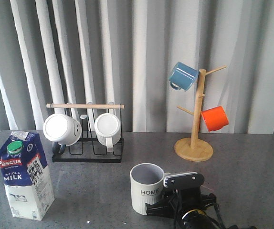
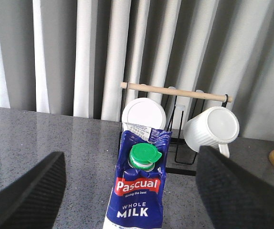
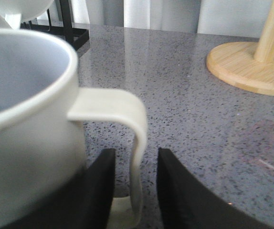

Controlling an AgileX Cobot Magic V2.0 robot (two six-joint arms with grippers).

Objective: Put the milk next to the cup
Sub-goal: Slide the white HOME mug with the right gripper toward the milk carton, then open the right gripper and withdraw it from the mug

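One pincer [image 3: 136,191] astride cup [image 1: 146,187] handle

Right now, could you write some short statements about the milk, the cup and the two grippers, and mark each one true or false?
1. The milk stands upright on the table. True.
2. The left gripper is shut on the milk. False: its fingers are spread wide on either side, not touching it.
3. The right gripper has its fingers on either side of the handle of the cup. True.
4. The cup lies on its side. False: it stands upright, opening up.
5. The milk already stands beside the cup. False: it is far to the cup's left.
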